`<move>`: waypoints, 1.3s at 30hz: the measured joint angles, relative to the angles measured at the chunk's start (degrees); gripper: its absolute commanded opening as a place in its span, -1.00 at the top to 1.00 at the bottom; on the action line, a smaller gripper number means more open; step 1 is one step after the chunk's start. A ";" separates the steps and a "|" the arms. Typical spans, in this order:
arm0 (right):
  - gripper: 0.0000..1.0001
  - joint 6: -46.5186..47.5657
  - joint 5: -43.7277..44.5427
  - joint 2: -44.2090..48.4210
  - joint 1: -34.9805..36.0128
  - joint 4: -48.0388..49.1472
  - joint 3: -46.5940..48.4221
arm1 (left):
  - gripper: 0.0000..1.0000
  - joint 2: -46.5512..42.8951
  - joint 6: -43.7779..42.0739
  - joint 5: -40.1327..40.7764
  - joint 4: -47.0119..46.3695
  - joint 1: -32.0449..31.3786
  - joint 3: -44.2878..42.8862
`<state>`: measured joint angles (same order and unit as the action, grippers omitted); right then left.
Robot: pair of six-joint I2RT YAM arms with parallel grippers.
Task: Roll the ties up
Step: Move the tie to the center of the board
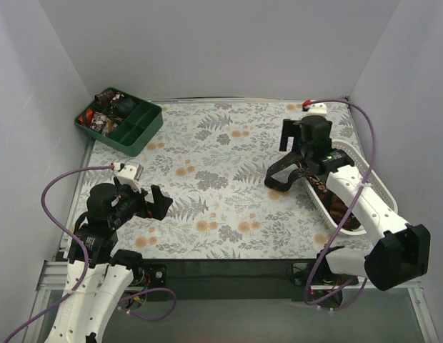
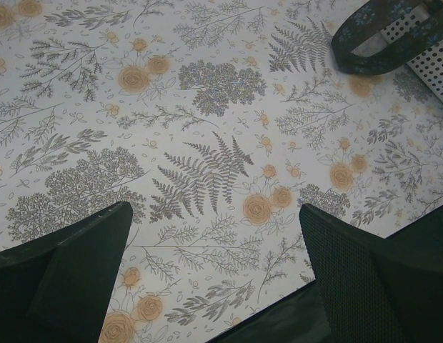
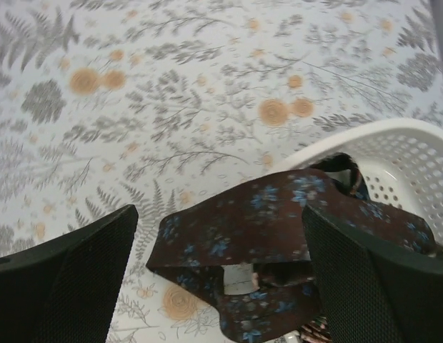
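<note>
While the dark floral tie (image 3: 264, 214) looks limp, light and slippery, pinch one flat end; it drapes over the white basket (image 3: 414, 143) rim onto the table (image 3: 207, 86), under your right gripper (image 3: 220, 239), spread wide and empty; your left gripper (image 2: 214, 214) gapes idle too

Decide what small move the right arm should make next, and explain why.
Probably lower the right gripper and close on the tie, to drag it clear of the basket. The jaws stand open above the tie, which lies folded half on the tablecloth, half over the basket's rim; it likely needs to lie flat for rolling.
</note>
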<state>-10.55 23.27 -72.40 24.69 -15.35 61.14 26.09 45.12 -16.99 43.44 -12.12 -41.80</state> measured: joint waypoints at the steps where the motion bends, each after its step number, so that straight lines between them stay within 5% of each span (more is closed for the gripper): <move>1: -0.76 -1.18 0.02 0.52 -1.70 0.00 0.00 | -0.96 0.00 0.09 0.00 -0.04 0.00 0.13; 13: -0.92 -19.21 -4.42 -0.74 -18.25 -2.38 -3.69 | -0.96 0.00 0.09 -0.15 -0.09 0.00 0.15; 22: -0.85 -34.01 -7.80 4.57 -19.04 -4.02 -9.27 | -0.96 0.02 0.11 0.09 0.07 0.00 0.15; 35: -0.31 -43.04 -12.39 3.82 -19.04 1.73 -11.56 | -0.96 0.37 0.13 0.11 0.07 0.00 0.20; 39: 0.01 -43.56 -12.50 2.10 -19.04 4.31 -11.56 | -0.96 0.37 0.13 0.13 0.07 0.00 0.20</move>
<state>-54.11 10.76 -70.30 5.65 -11.05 49.58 26.46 45.25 -16.86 43.51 -12.12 -41.60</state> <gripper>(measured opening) 0.547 0.982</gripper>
